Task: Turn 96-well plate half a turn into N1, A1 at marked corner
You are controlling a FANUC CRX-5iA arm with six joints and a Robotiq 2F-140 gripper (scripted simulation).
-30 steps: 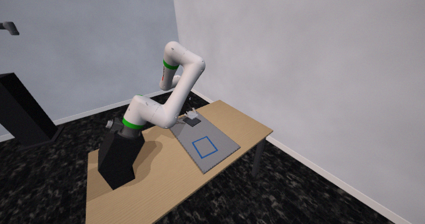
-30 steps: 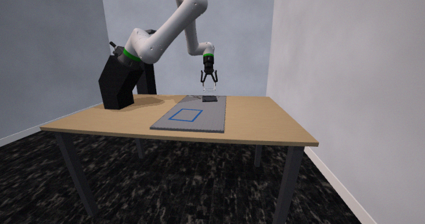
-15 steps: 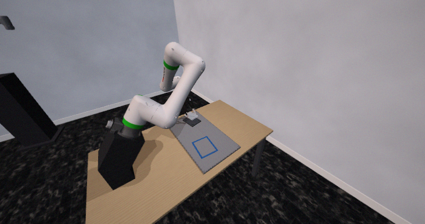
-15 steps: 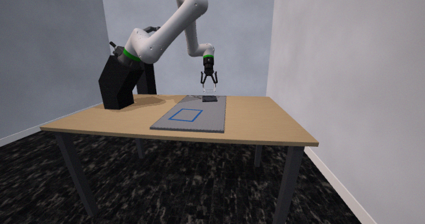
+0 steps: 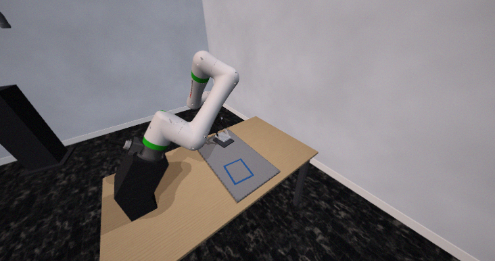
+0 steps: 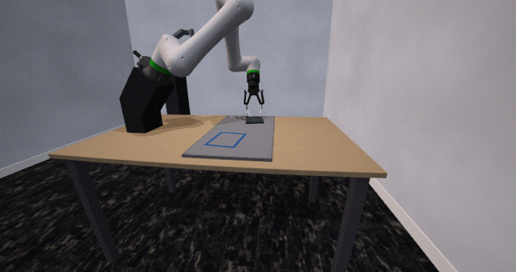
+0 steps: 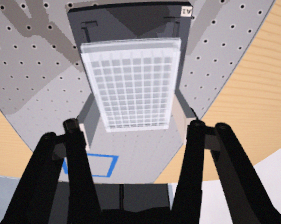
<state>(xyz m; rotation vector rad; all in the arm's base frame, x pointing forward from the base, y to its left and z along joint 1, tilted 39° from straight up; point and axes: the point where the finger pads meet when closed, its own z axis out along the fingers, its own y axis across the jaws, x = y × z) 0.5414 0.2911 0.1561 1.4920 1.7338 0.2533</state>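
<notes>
The 96-well plate (image 7: 132,83) is hanging clamped by its long sides in the claw (image 6: 254,104), directly above the dark nest N1 (image 7: 127,23), apparently lifted free of the locators to permit the half turn; taped spot B1 (image 6: 225,139) is lying near, unused.

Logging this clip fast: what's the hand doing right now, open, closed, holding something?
Hand: closed on the 96-well plate, holding it lifted above nest N1, not seated.
</notes>
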